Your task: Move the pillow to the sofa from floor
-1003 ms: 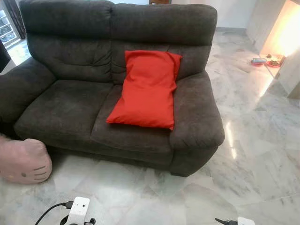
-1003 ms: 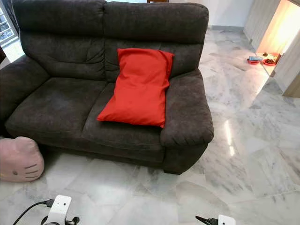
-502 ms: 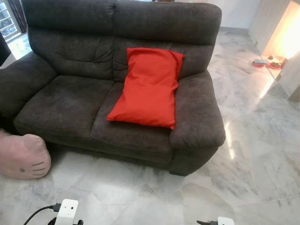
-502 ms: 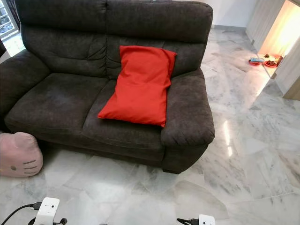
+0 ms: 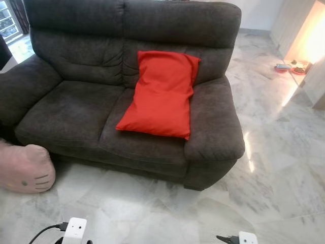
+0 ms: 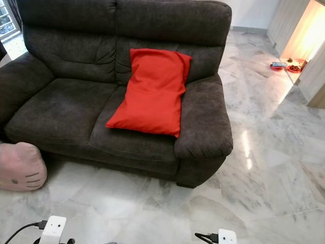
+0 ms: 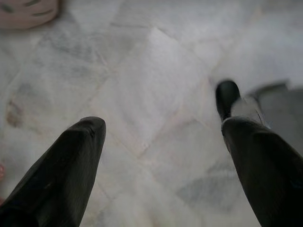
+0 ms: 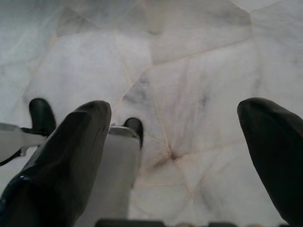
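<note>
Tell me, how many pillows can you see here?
2. A red pillow leans on the sofa seat and backrest; a pink pillow sits on the floor by the sofa's left corner, partly cut off.

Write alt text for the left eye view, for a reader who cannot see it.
A red pillow leans against the backrest on the right seat of a dark grey sofa. A pink cat-face cushion lies on the marble floor by the sofa's left front corner.

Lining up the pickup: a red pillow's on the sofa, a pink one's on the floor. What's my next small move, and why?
Probably turn and step left toward the pink pillow. It lies on the floor by the sofa, at the head view's left edge, while the left gripper and right gripper hang over bare marble, jaws apart, holding nothing.
</note>
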Tool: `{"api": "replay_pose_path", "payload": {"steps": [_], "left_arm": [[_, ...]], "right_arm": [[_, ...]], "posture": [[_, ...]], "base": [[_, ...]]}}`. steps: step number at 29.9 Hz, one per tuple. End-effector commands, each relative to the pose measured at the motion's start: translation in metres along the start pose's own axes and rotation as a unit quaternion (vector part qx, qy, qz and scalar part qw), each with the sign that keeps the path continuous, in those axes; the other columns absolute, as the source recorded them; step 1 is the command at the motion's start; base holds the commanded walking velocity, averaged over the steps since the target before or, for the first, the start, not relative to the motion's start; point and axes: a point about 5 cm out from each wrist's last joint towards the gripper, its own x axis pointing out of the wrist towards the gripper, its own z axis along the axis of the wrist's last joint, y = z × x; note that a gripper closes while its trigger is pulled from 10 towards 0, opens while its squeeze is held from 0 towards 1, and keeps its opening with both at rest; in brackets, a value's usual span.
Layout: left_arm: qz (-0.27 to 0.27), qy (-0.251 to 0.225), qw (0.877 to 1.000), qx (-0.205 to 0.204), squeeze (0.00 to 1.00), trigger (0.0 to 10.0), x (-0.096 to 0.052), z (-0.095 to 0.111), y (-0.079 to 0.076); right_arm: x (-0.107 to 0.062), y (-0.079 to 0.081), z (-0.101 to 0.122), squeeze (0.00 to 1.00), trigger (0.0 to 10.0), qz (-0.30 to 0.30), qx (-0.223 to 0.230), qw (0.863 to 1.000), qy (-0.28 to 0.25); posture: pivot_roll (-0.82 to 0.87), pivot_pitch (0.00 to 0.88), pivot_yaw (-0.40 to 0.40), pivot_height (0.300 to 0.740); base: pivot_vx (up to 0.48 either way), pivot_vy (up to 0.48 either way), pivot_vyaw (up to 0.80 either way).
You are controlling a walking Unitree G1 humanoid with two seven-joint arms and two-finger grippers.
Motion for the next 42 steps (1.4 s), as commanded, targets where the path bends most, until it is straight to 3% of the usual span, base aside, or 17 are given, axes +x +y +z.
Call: {"api": "replay_pose_path", "payload": {"steps": [1,7,15,17,23,27,35,42], "left_arm": [[-0.013,0.005,1.000,0.014,0.00,10.0,-0.001,-0.004,-0.004],[-0.044,0.006,0.998,0.050,0.00,10.0,-0.002,-0.006,-0.016],[-0.029,-0.023,0.999,0.039,0.00,10.0,0.003,0.016,-0.009],[-0.010,-0.028,0.999,0.014,0.00,10.0,0.004,0.021,-0.003],[0.002,-0.022,1.000,0.003,0.00,10.0,0.004,0.020,0.000],[0.004,-0.020,1.000,0.008,0.00,10.0,0.005,0.021,0.004],[0.003,-0.011,1.000,0.018,0.00,10.0,0.004,0.017,0.006],[-0.008,-0.022,1.000,0.021,0.00,10.0,0.007,0.028,-0.001]], "right_arm": [[-0.001,-0.006,0.001,0.00,10.0,-0.008,0.010,1.000,-0.008],[-0.004,-0.019,-0.004,0.00,10.0,-0.031,0.026,0.999,-0.016],[0.001,-0.001,0.008,0.00,10.0,-0.013,0.022,0.999,-0.026],[0.003,0.006,0.014,0.00,10.0,0.002,0.008,1.000,-0.026],[0.005,0.010,0.026,0.00,10.0,0.014,-0.016,0.999,-0.033],[0.007,0.009,0.036,0.00,10.0,0.004,-0.005,0.999,-0.044],[0.006,0.015,0.023,0.00,10.0,-0.004,0.021,0.999,-0.028],[0.006,0.016,0.022,0.00,10.0,0.001,0.017,0.999,-0.027]], "posture": [[0.11,0.036,-0.006,0.740],[0.06,0.037,0.052,0.740],[0.11,0.022,0.019,0.740],[0.12,0.010,-0.004,0.740],[0.14,0.001,0.002,0.740],[0.12,0.008,0.029,0.740],[0.08,0.000,0.028,0.740],[0.06,0.000,0.030,0.740]], "base": [[0.000,0.000,0.00],[0.000,0.000,0.00],[0.000,0.000,0.00],[0.000,0.000,0.00],[0.000,0.000,0.00],[0.000,0.000,0.00],[0.000,0.000,0.00],[0.000,0.000,0.00]]}}
